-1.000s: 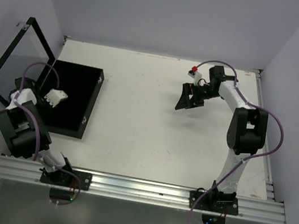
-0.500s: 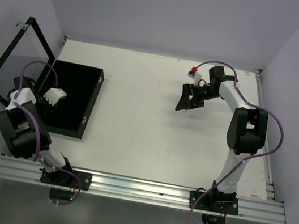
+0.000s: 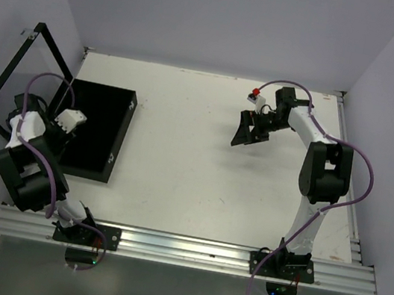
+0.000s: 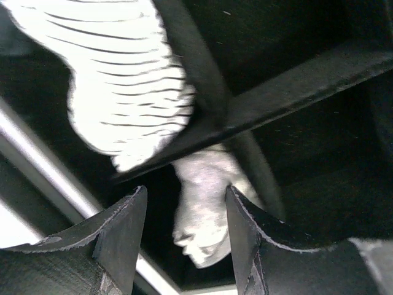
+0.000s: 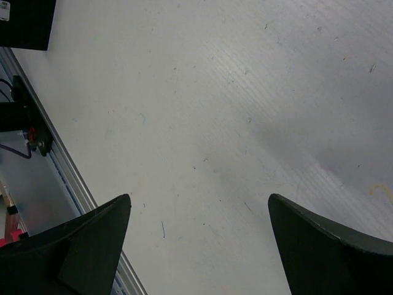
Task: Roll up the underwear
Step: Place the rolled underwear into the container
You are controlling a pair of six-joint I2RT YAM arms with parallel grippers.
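Left gripper [image 4: 185, 192] is shifting slightly back-left over the black box [image 3: 101, 112], jaws parting near the grey underwear [image 4: 202, 212], while the right gripper [image 5: 199, 198] is hanging wide open above the table [image 5: 245, 92].

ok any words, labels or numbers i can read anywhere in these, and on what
None can be read.
The small white patch on the box corner, in the right wrist view: too small to tell if it bears text.
The red tag in the top view: no legible marks.
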